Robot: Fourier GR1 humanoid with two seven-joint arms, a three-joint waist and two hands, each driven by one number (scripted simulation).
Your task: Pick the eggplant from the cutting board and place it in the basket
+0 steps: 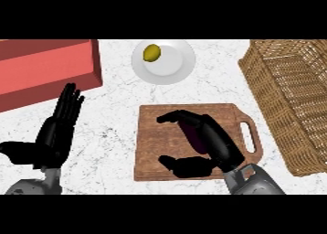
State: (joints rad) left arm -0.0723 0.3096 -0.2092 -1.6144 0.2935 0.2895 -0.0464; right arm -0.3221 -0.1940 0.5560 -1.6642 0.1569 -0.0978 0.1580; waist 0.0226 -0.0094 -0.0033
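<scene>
Now | right hand [208, 137] curled over eggplant [195, 137] on cutting board [153, 137]; left hand [55, 132] resting flat, fingers straight

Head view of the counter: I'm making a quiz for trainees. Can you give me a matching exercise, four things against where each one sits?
Things:
1. dark purple eggplant
2. small yellow lemon
3. woven wicker basket
4. red rectangular box

Places:
A. on the round white plate
B. at the counter's right edge
C. at the upper left
D. on the wooden cutting board, under the right hand

Pairs: 1-D, 2-A, 3-B, 4-C
</scene>
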